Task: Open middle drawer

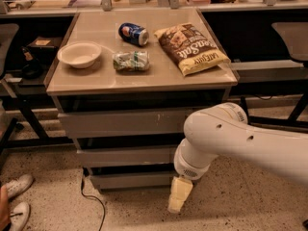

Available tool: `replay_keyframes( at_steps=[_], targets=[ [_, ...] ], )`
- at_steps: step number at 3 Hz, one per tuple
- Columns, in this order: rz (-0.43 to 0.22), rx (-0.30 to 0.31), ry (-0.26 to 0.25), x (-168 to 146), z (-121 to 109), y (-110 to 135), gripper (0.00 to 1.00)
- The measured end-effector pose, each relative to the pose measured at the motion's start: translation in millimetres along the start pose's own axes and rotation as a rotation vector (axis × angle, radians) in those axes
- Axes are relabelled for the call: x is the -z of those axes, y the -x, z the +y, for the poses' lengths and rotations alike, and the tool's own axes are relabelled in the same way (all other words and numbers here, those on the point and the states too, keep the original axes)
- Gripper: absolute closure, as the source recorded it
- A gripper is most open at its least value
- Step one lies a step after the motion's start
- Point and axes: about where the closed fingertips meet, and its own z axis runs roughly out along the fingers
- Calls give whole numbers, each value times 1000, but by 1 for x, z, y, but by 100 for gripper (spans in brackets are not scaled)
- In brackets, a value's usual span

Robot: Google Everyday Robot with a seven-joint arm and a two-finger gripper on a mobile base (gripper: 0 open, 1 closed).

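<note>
The middle drawer [125, 156] is a plain grey handleless front of medium height. It sits below the taller scratched top front [125, 122] and above the shortest bottom front [127, 180]. All three look closed. My gripper [179, 196] is cream-coloured and hangs from the white arm [226, 138]. It points down near the floor, in front of the cabinet's lower right corner, below the middle drawer's level. The arm covers the right ends of the middle and bottom fronts.
On the cabinet top [144, 81] lie a white bowl [79, 54], a blue can [133, 33], a crumpled packet [131, 60] and a chip bag [192, 47]. A black cable [89, 196] runs on the floor. White shoes [17, 196] are at lower left, a chair [293, 37] at right.
</note>
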Motion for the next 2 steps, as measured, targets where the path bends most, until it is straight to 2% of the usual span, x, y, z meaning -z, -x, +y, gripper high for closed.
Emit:
replay_keyframes(
  at_steps=[1, 2],
  targets=[
    [-18, -34, 0, -34, -16, -4, 0],
    [-25, -90, -70, -113, -77, -17, 0]
  ],
)
